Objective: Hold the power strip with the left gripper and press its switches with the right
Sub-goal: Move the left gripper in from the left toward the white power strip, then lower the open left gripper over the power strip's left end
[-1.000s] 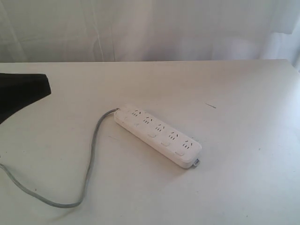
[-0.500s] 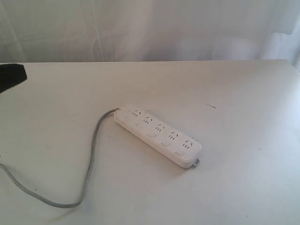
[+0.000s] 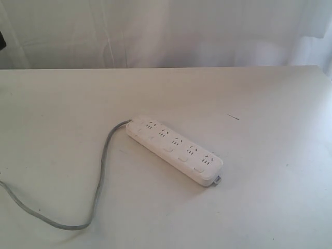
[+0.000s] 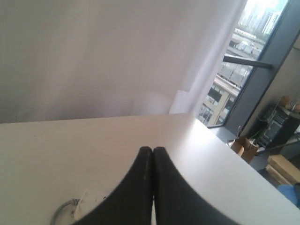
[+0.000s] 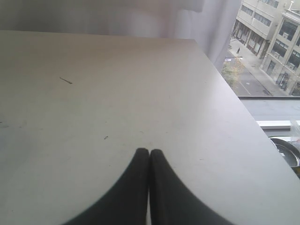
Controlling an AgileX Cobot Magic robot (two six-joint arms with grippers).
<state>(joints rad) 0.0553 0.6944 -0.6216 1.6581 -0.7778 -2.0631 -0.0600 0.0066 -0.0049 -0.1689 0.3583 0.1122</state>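
The white power strip (image 3: 175,149) lies diagonally in the middle of the table, its grey cord (image 3: 98,181) looping off toward the near left. Its small white switches (image 3: 182,158) run in a row along the near side of the outlets. Only a small dark tip of the left gripper shows in the exterior view, at the upper left edge. In the left wrist view my left gripper (image 4: 153,150) is shut and empty above the table, with one end of the power strip (image 4: 91,201) and its cord just showing beside the fingers. In the right wrist view my right gripper (image 5: 149,152) is shut with nothing in it, over bare tabletop.
The white table (image 3: 270,104) stretches out on all sides of the strip. A white curtain (image 3: 166,31) hangs behind it. A small dark scratch (image 3: 233,116) marks the surface to the right of the strip. The table's far edge and a window show in both wrist views.
The dark shape of the left arm at the left edge of the exterior view has drawn back until only a small tip shows. The power strip and cord have not moved.
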